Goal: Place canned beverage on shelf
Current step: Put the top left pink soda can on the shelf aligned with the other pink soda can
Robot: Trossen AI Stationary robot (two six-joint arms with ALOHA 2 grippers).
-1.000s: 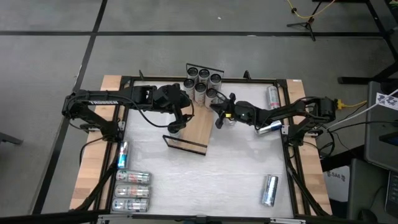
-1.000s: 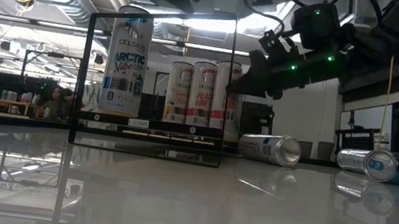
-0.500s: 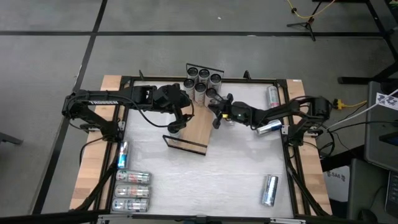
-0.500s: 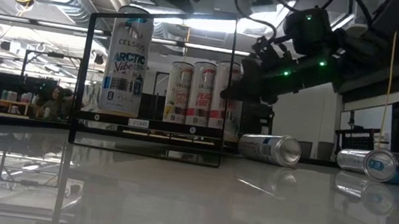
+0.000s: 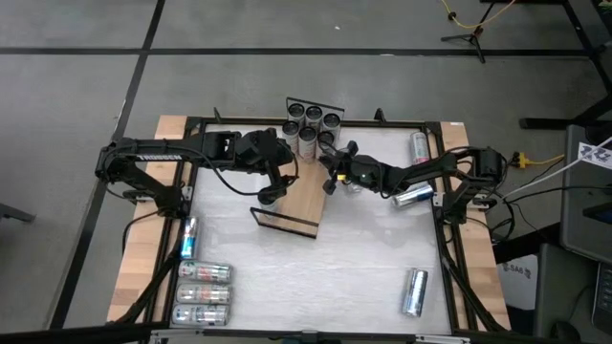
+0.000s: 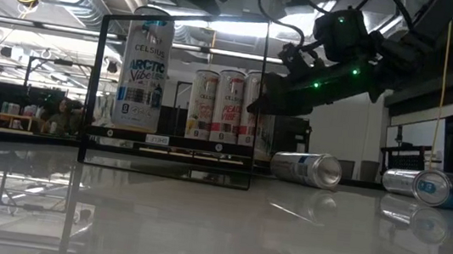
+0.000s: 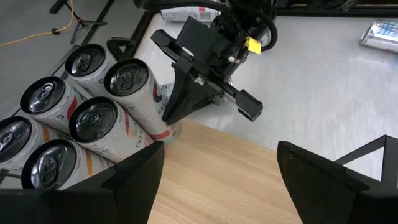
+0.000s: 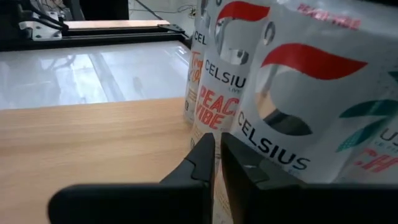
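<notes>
White tabletop [image 5: 354, 258] carries the shelf [image 5: 304, 196]; right gripper [image 5: 330, 180], jaws closed and empty, sits beside upright cans [image 5: 308, 124]; left gripper [image 5: 273, 191] stands open.

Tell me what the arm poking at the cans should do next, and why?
Probably a gentle nudge: the right gripper, jaws shut, has its tip by the nearest can at the shelf edge, so pushing it in beside the other cans seems likeliest.
</notes>
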